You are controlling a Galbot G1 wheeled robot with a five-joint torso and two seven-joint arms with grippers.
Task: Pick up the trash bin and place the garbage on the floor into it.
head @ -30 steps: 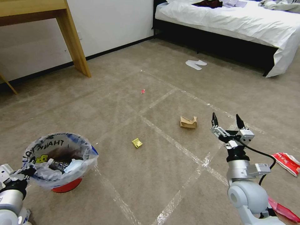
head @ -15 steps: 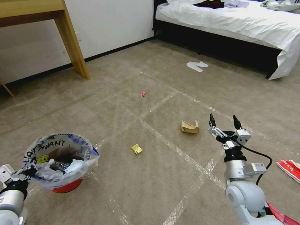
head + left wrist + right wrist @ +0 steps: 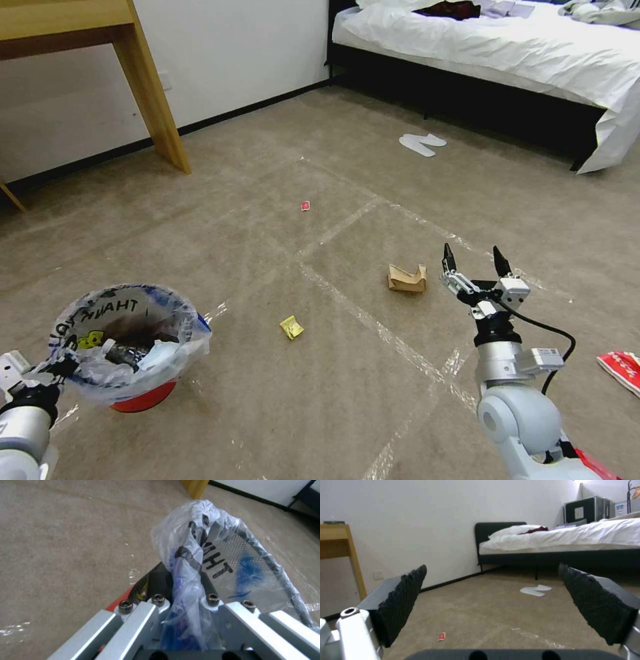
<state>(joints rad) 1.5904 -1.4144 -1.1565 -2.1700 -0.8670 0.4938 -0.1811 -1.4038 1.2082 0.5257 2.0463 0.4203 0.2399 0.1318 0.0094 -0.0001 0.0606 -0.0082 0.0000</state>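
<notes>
Head view: left gripper (image 3: 53,368) is clamped on the bin (image 3: 130,347) rim and liner; if the film slips, the bin drops. Right gripper (image 3: 475,265), jaws apart, hovers just beside the paper bag (image 3: 407,278); a shallow approach could shove it away.

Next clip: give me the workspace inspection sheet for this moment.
Surface: carpet floor crossed by clear tape lines.
Job's things: trash bin, bag-lined, already holding litter; brown paper bag, yellow scrap, small red wrapper, red packet lie loose.
Clutter: white slippers near the bed.
Grippers: left pincer clamped on the bin's rim and liner; right pincer open, empty, beside the paper bag.
Cables: black cable on right wrist.
Surroundings: bed, wooden table leg.
</notes>
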